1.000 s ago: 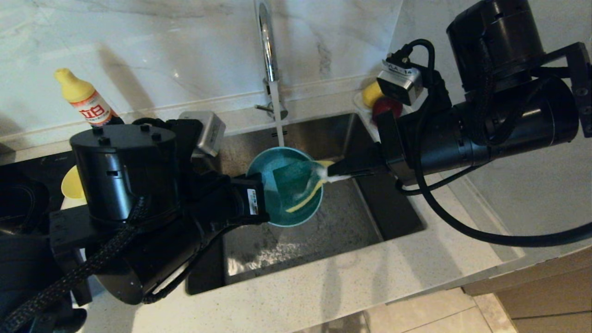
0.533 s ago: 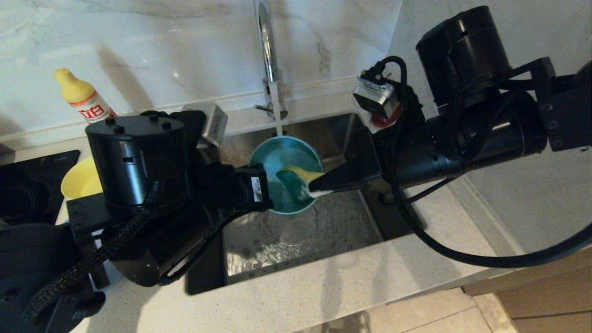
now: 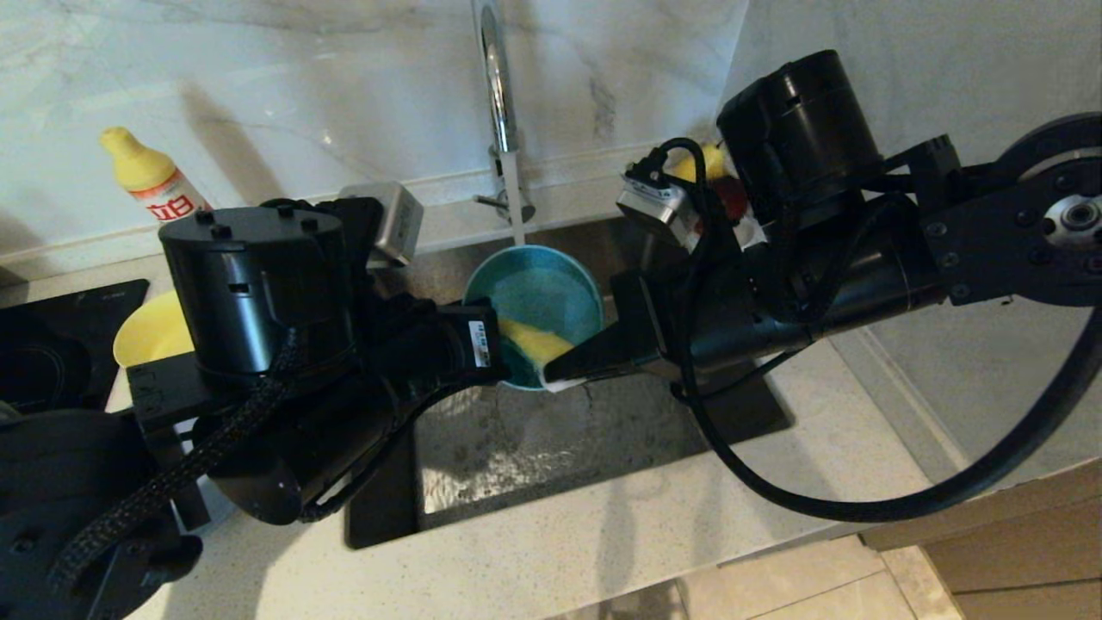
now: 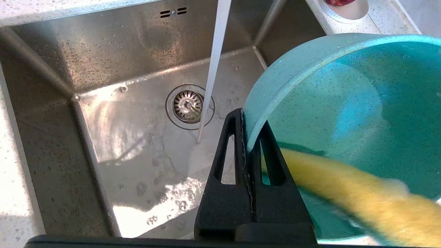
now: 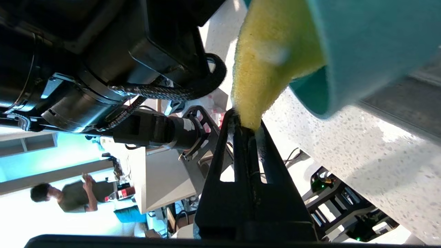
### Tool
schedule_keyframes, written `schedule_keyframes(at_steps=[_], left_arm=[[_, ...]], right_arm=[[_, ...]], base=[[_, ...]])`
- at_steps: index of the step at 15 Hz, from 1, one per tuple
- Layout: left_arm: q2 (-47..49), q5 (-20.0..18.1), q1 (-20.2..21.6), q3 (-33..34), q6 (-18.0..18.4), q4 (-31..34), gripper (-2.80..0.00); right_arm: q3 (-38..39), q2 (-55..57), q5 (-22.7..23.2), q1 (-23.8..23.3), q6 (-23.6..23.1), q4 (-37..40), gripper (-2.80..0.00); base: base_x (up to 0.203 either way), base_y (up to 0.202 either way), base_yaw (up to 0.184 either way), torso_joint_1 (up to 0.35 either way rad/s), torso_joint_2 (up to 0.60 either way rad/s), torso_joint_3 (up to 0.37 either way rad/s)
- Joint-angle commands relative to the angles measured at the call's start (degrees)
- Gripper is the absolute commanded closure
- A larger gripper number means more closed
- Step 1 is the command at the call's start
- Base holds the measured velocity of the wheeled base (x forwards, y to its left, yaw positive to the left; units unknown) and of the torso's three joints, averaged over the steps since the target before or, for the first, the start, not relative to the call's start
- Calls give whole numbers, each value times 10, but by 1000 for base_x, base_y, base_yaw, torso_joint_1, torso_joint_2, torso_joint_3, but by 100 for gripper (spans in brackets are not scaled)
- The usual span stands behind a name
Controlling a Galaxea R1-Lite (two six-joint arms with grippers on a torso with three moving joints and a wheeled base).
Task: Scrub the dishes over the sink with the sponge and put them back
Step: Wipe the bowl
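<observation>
My left gripper (image 3: pixel 492 346) is shut on the rim of the teal-blue bowl (image 3: pixel 551 288), one finger inside and one outside, and holds it tilted over the sink (image 3: pixel 560 448). In the left wrist view the gripper (image 4: pixel 249 121) pinches the bowl (image 4: pixel 344 96). My right gripper (image 3: pixel 551 375) is shut on the sponge (image 3: pixel 534 342), which lies yellow face up inside the bowl, near the left fingers. The right wrist view shows the gripper (image 5: pixel 246 121) clamping the sponge (image 5: pixel 268 58) by one end beside the bowl (image 5: pixel 365 41). A yellow bowl (image 3: pixel 148 334) sits behind the left arm.
Water runs from the chrome tap (image 3: pixel 498 95) past the bowl and down onto the sink floor beside the drain (image 4: pixel 187 105). A yellow-capped detergent bottle (image 3: pixel 155 185) stands at the back left. A fruit dish (image 3: pixel 732 196) is mostly hidden behind the right arm. A dark hob (image 3: pixel 52 344) lies at the left.
My right arm has swung left, dragging the sponge across the bowl's inside toward the left fingers; its yellow face now shows instead of the green. The bowl has shifted slightly toward the tap.
</observation>
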Motion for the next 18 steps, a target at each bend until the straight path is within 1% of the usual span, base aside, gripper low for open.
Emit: schedule_keyframes(at_steps=[1, 4, 6, 9, 15, 17, 18], left_arm=[[0, 2, 0, 1, 0, -2, 0], [-7, 1, -1, 12, 7, -1, 0], [-12, 1, -1, 21, 8, -1, 0], [-14, 1, -1, 27, 8, -2, 0], [-17, 3, 0, 34, 9, -1, 0], [-12, 17, 8, 33, 15, -2, 0], [-11, 18, 12, 33, 17, -2, 0]], right_arm=[[-18, 19, -6, 2, 2, 1, 0], [-45, 29, -30, 1, 3, 2, 0], [-50, 27, -34, -4, 3, 2, 0], [-51, 23, -85, -8, 3, 3, 0], [-50, -3, -90, -21, 2, 8, 0], [-50, -13, -90, -21, 2, 10, 0], [-49, -14, -90, -21, 2, 12, 0]], base=[[0, 0, 0, 0, 0, 0], [0, 0, 0, 0, 0, 0], [0, 0, 0, 0, 0, 0], [0, 0, 0, 0, 0, 0], [0, 0, 0, 0, 0, 0], [0, 0, 0, 0, 0, 0], [0, 0, 0, 0, 0, 0]])
